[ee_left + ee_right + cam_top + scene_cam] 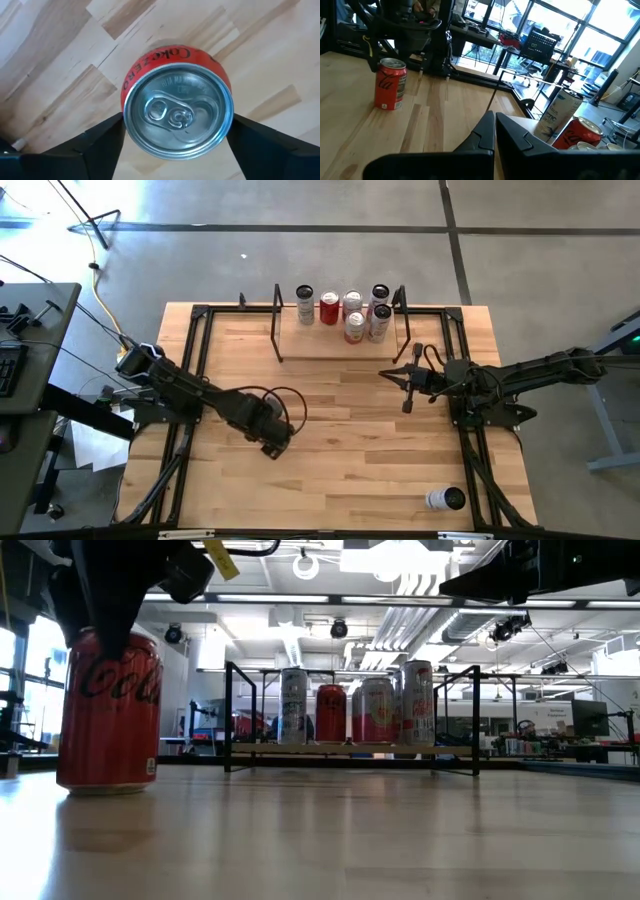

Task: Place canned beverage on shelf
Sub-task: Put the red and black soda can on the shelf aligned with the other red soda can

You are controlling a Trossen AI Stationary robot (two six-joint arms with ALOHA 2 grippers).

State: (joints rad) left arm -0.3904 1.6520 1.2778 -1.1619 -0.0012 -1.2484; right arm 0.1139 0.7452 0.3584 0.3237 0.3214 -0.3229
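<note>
A red Coke Zero can [177, 112] stands upright on its base on the wooden table, left of the middle [108, 710]. My left gripper [275, 438] hangs over it, pointing down, and hides it in the high view. It is open, with one finger [107, 142] on each side of the can's top. The left wrist view shows the can [390, 82] between the fingers. My right gripper [405, 390] is shut and empty, right of the middle, near the shelf. The shelf [340, 350] stands at the far edge.
Several cans [345, 315], red, silver and white, stand upright on the shelf board, across most of its width. A white can [445, 499] lies on its side near the table's front right corner. Black rails [190, 380] run along the table's sides.
</note>
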